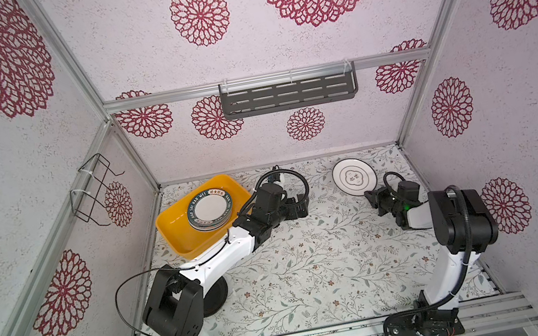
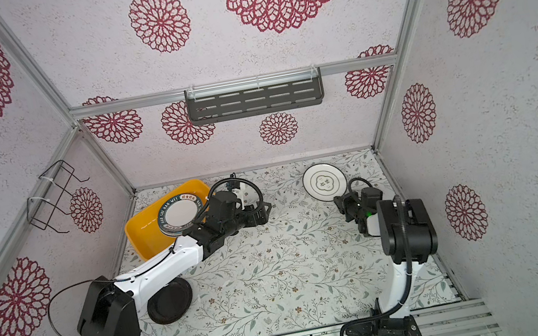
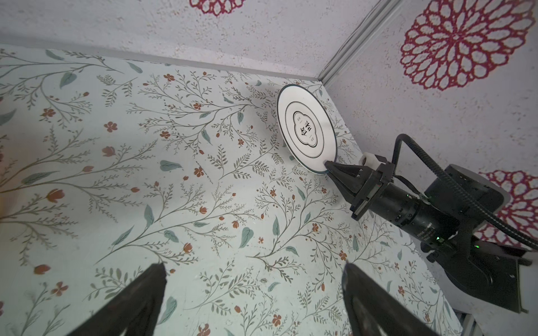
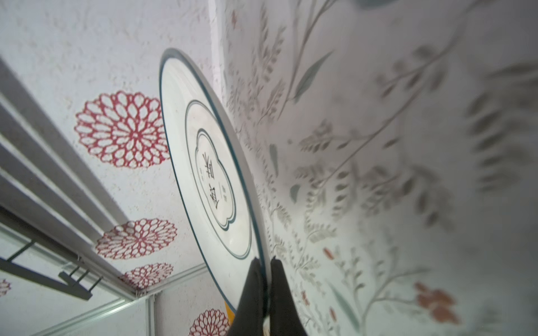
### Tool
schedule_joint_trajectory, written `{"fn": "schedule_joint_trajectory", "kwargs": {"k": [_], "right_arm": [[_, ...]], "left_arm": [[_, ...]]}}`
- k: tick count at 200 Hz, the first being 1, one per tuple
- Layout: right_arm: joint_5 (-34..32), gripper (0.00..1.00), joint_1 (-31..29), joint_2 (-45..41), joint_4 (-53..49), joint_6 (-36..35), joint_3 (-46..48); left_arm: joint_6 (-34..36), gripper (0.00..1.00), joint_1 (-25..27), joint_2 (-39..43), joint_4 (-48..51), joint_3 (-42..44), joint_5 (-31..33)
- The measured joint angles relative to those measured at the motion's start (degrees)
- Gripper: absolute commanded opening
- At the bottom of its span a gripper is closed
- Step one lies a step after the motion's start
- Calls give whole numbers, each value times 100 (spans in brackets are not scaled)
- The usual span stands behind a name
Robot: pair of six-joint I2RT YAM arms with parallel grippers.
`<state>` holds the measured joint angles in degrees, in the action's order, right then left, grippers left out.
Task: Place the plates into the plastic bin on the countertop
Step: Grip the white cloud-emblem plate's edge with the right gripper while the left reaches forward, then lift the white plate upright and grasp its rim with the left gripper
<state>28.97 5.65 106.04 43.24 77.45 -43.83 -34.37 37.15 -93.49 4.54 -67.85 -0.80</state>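
Right gripper (image 4: 265, 261) is clamped on the flower plate (image 1: 351, 177) at its near rim, back right corner of the countertop (image 1: 314, 262). It looks stiff, glossy and breakable, so that thin rim pinch could slip. Left gripper (image 3: 254, 264) is wide open and empty, near the bin (image 1: 173, 227).

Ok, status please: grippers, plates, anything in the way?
Right gripper shut on flower plate rim; left gripper open, empty. Stack in bin; black plate on countertop, partly under left arm. Left arm sits between flower plate and bin.
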Motion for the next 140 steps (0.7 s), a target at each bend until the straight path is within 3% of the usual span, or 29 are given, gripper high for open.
{"fn": "schedule_joint_trajectory", "kwargs": {"k": [97, 140], "right_arm": [[22, 1, -1661, -1276, -2830, -2037, -1449], [-79, 0, -2291, -1665, -3499, -2621, -1646]], "left_arm": [[-520, 100, -1228, 822, -372, 778, -1414], [-678, 94, -1635, 922, -577, 935, -2052]]}}
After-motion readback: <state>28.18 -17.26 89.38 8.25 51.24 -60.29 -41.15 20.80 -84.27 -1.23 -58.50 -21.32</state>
